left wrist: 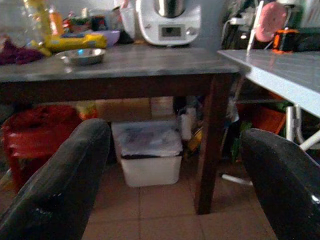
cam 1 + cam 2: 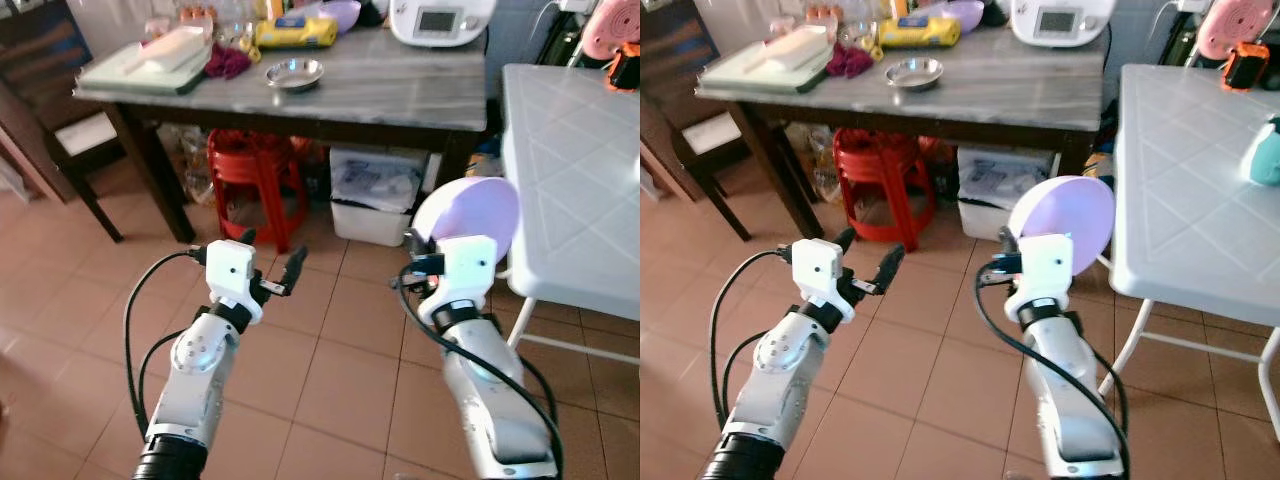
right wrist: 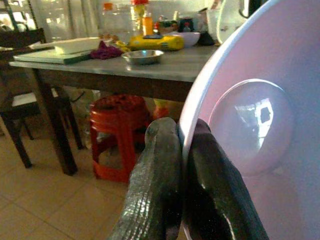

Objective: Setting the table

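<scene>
Left gripper [image 2: 268, 262] hangs above the tiled floor [image 2: 330, 360] with its fingers [image 1: 60, 190] spread apart and nothing between them, aimed toward the dark counter [image 2: 400, 95]. That counter carries a steel bowl [image 2: 295, 73], a tray [image 2: 150, 62] and a white appliance [image 2: 440, 20], with a red stool [image 2: 250, 175] and a bin [image 2: 375, 195] beneath it. Right gripper [image 3: 182, 165] is clamped on the rim of a lilac bowl [image 2: 470, 212], which stands nearly on edge just beside the white counter [image 2: 575, 170]. To do this step well, I judge the bowl should be lifted clear of that counter's near edge, turned flat, base down, and lowered until it rests before the fingers part. The pinch holds only the rim, so slow wrist motion would guard against slipping.
</scene>
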Tool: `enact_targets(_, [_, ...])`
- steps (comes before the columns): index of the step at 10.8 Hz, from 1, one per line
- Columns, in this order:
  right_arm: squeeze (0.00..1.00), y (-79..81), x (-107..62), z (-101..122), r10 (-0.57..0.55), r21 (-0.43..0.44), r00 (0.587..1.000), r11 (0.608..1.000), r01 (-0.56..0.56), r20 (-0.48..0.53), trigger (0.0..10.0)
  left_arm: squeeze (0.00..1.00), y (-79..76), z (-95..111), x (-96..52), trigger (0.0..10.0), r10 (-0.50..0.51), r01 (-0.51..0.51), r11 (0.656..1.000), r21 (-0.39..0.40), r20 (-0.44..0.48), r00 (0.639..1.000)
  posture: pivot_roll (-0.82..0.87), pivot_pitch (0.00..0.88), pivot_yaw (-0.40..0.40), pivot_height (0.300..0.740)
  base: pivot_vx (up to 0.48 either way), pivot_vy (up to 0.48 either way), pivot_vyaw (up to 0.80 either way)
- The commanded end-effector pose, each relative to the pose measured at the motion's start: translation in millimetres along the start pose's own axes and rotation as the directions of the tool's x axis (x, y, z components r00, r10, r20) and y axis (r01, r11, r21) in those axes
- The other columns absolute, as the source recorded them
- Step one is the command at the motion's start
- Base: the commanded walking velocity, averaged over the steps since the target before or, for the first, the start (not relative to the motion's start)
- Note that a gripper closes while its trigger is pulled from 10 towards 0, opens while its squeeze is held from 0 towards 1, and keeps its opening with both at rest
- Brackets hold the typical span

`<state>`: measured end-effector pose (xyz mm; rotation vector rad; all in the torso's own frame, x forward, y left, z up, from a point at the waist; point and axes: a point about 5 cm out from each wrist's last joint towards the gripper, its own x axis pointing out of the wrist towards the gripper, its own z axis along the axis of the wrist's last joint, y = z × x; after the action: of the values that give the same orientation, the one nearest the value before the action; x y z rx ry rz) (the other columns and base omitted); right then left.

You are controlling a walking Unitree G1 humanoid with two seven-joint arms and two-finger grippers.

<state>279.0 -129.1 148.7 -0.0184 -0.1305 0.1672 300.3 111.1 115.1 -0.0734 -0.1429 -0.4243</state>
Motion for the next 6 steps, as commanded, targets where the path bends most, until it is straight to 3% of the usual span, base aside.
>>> enact_targets(1, [0.0, -0.9, 1.1, 3.9, -0.001, -0.007, 1.0, 1.0, 0.001, 0.018, 10.0, 0.0, -2.7, 4.1, 2.1, 10.0, -0.026, 0.026, 1.0, 0.015, 0.014, 1.0, -0.1, 0.087, 0.085, 0.74, 0.326, 0.0, 0.0])
enact_targets(6, [0.0, 0.5, 3.0, 3.9, 0.006, -0.01, 1.0, 1.0, -0.006, 0.025, 10.0, 0.0, -3.2, 3.9, 2.6, 10.0, -0.035, 0.035, 0.999, 0.022, 0.012, 0.999, -0.1, 0.08, 0.091, 0.74, 0.327, 0.0, 0.0])
